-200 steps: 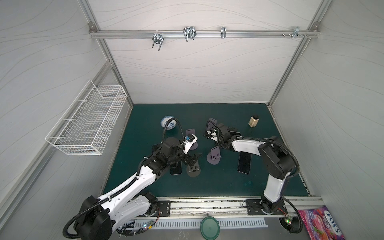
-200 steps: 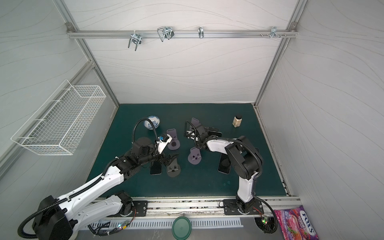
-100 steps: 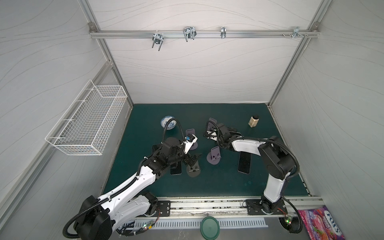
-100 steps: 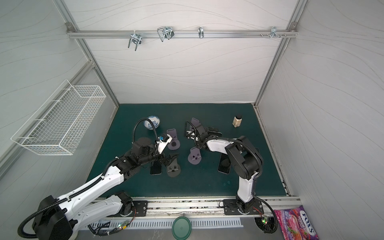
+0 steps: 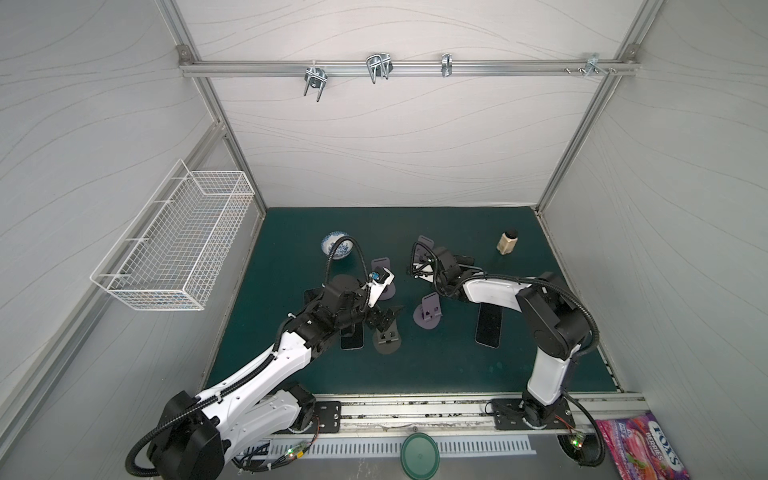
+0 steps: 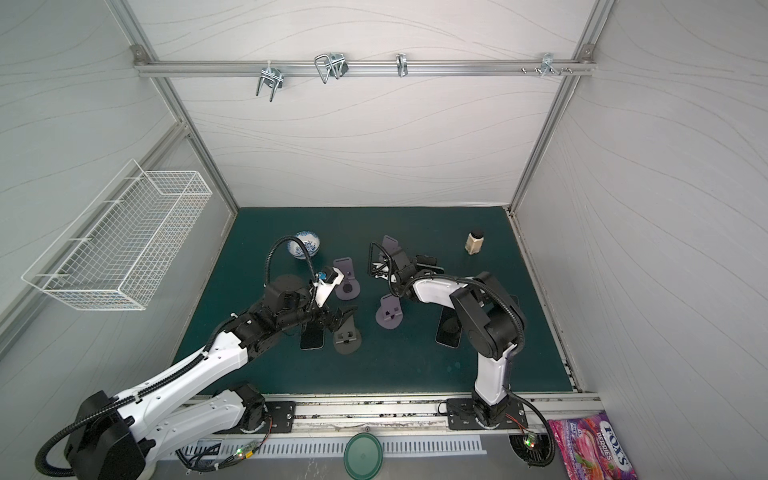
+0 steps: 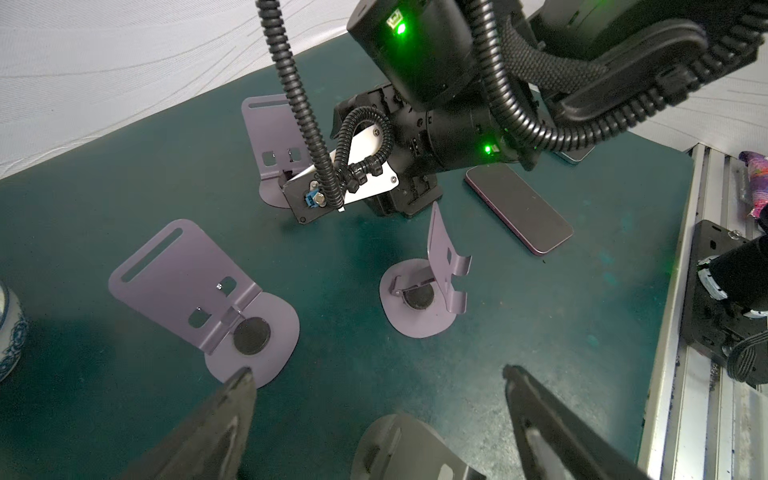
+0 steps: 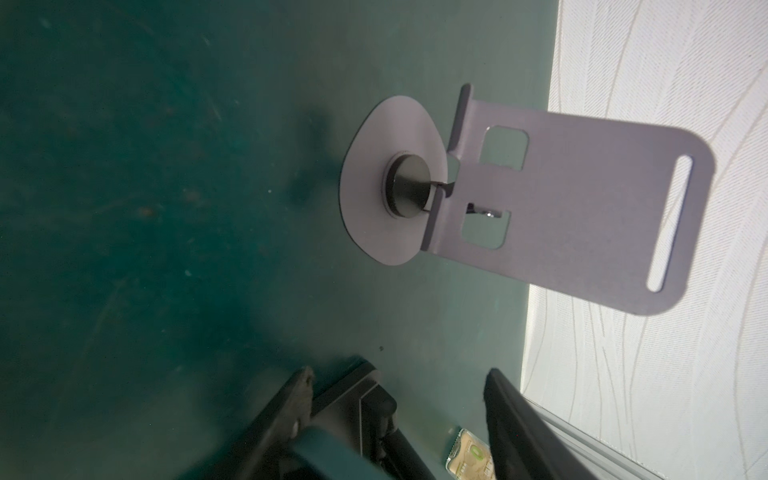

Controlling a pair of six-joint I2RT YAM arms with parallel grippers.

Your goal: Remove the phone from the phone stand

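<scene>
The step in hand is the grab. The right pincer [image 8: 397, 376] is squeezed in on a dark, flat thing with a shiny face. I think that thing is the phone [image 8: 353, 403]. It sits between the two fingers, close against one of them. Next to the other finger I can see a bit of the green worktop [image 8: 166, 208], so I cannot tell if both fingers press on the phone.

The phone stand [image 8: 540, 199] is just ahead of the right pincer, near the white wall. It stands up on its round foot and nothing is on it. So I think the phone is off the stand. It is in the pincer and does not touch the stand.

The next move, I think, is to carry the phone away and lay it flat on a bare bit of worktop. The grip needs to be tight so the phone does not slip. The arm needs to go wide of the stand so the stand does not tip over.

One other phone [image 5: 488, 328] lies flat by the right arm, and another phone [image 5: 353, 338] lies flat by the left arm.

The left pincer [image 7: 378, 372] is wide open and holds nothing. It hangs over a dark stand [image 7: 399, 449] near the middle of the worktop, well apart from the phone.
</scene>
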